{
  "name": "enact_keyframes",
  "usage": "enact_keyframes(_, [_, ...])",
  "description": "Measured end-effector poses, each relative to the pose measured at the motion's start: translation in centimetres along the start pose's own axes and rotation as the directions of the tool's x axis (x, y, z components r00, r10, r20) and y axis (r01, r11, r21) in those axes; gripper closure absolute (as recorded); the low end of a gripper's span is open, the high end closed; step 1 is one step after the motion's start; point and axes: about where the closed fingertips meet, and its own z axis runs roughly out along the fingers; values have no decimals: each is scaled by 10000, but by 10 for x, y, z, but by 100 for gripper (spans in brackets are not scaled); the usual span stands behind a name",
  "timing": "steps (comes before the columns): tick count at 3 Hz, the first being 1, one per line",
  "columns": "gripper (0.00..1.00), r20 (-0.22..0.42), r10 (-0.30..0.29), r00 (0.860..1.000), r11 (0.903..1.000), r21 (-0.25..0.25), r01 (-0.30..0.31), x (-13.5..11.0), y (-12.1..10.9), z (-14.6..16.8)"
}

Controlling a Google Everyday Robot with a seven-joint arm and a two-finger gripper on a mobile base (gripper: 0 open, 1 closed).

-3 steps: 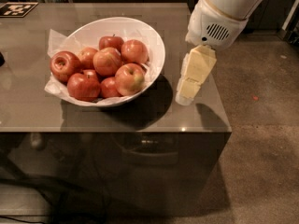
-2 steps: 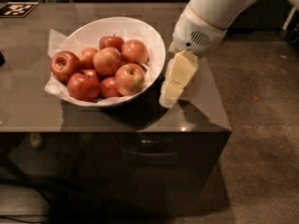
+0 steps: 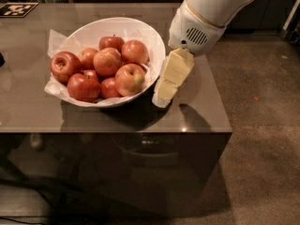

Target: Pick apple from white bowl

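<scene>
The arm [image 3: 213, 8] slants down, gripper [image 3: 165, 92] just beside the white bowl [image 3: 152, 37]; open or closed, cannot tell.

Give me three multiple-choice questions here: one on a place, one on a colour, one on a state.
1. The gripper is: A inside the bowl; B right of the bowl, outside it; C left of the bowl.
2. The bowl is: A white; B blue; C black.
3. The apple nearest the gripper is: A in the bowl; B gripped; C cut in half.
Answers: B, it hangs beside the rim; A, its wall is glossy white; A, it lies whole inside.
</scene>
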Motion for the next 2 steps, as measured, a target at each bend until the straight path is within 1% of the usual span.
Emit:
enact_keyframes(1, [0, -426, -38, 9991, 9997, 252, 49, -32, 15, 2])
enact_keyframes(2, [0, -433, -47, 9991, 9998, 211, 57, -33, 15, 4])
